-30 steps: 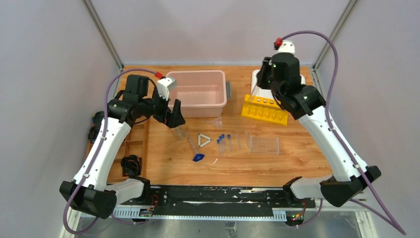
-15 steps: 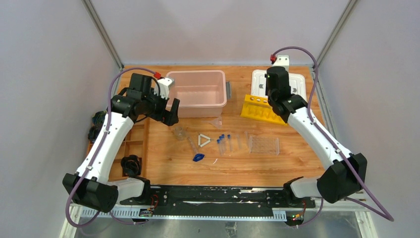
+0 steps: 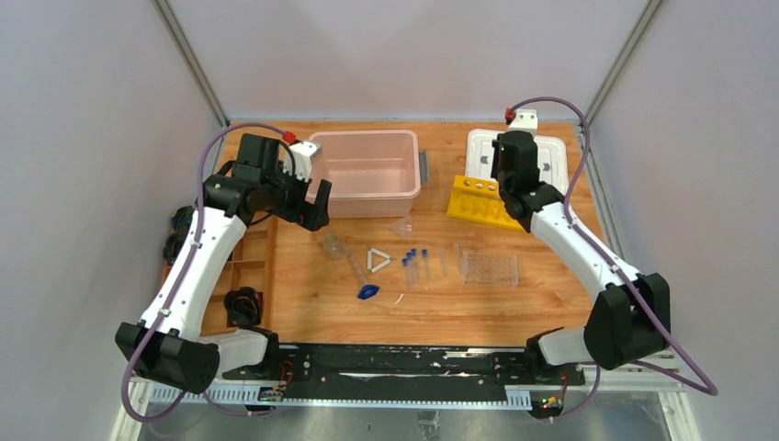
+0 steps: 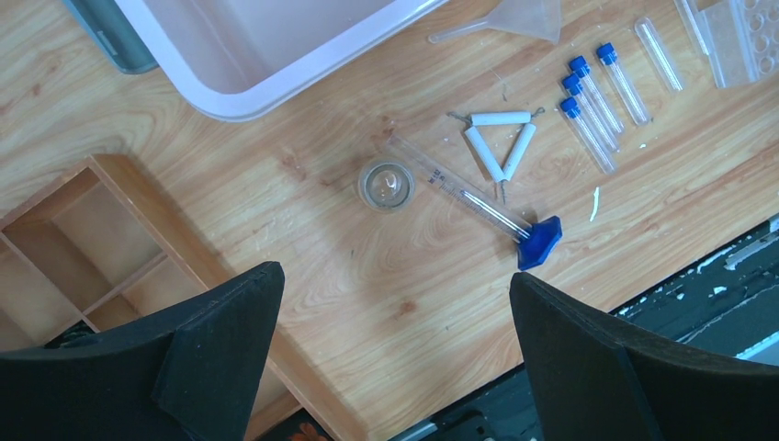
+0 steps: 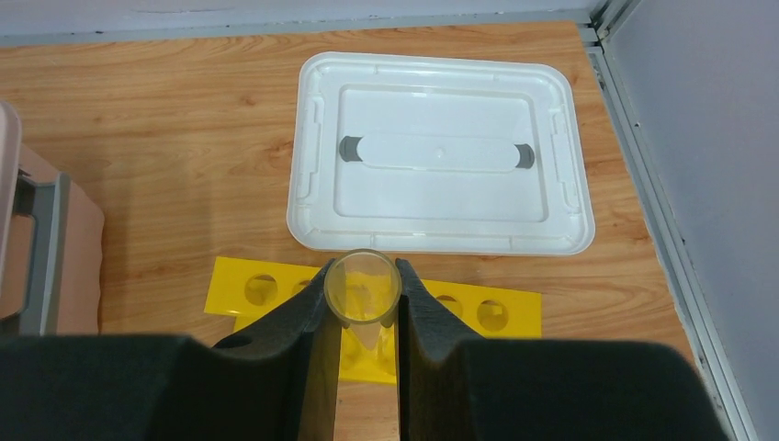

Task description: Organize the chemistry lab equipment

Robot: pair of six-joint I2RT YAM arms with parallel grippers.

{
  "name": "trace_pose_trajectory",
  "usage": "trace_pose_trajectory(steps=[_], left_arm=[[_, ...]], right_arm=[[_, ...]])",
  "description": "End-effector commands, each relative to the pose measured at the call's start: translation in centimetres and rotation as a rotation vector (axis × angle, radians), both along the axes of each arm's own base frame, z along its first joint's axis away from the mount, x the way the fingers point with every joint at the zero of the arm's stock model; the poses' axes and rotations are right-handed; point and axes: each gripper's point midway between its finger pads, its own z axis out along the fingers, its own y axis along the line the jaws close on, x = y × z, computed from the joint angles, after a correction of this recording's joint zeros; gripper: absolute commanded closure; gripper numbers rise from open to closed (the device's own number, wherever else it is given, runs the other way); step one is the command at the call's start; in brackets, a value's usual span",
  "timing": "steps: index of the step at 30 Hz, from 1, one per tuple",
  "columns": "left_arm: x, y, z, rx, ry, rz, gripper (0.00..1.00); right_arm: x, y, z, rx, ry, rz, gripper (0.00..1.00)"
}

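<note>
The right gripper (image 5: 365,274) is clenched on a clear tube (image 5: 363,303), which stands upright between the pads with its open mouth facing the wrist camera. Right beneath the jaws lies the yellow tube rack (image 5: 514,317), to the right of the pink bin (image 5: 18,230) and apart from it. The white lid (image 5: 439,165) lies flat on that same side of the bin, nearer the back edge.

The left gripper (image 4: 395,276) hangs with its jaws spread wide and nothing between them, above the table by the bin's front left corner. Seen through that gap, the clear beaker (image 4: 386,184) stands upright on the table just in front of the bin. A clear measuring cylinder lies slanted away from the bin, its far end being its blue foot (image 4: 537,243). The white triangle (image 4: 501,142) lies flat in front of the bin. The funnel (image 4: 524,16) lies on its side close to the bin's front right corner. Four tubes with blue caps (image 4: 592,92) lie side by side in front of and to the right of the bin, and the clear tube rack (image 4: 735,37) lies farther out that way. A wooden tray (image 4: 92,230) sits off the bin's front left
</note>
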Motion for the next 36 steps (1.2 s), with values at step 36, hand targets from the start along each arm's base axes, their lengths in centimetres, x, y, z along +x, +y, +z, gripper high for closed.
trace_pose_trajectory(steps=[36], left_arm=[[0.2, 0.4, 0.6, 0.003, 0.005, 0.033, 0.00]], right_arm=[[2.8, -0.1, -2.5, 0.066, -0.040, 0.001, 1.00]])
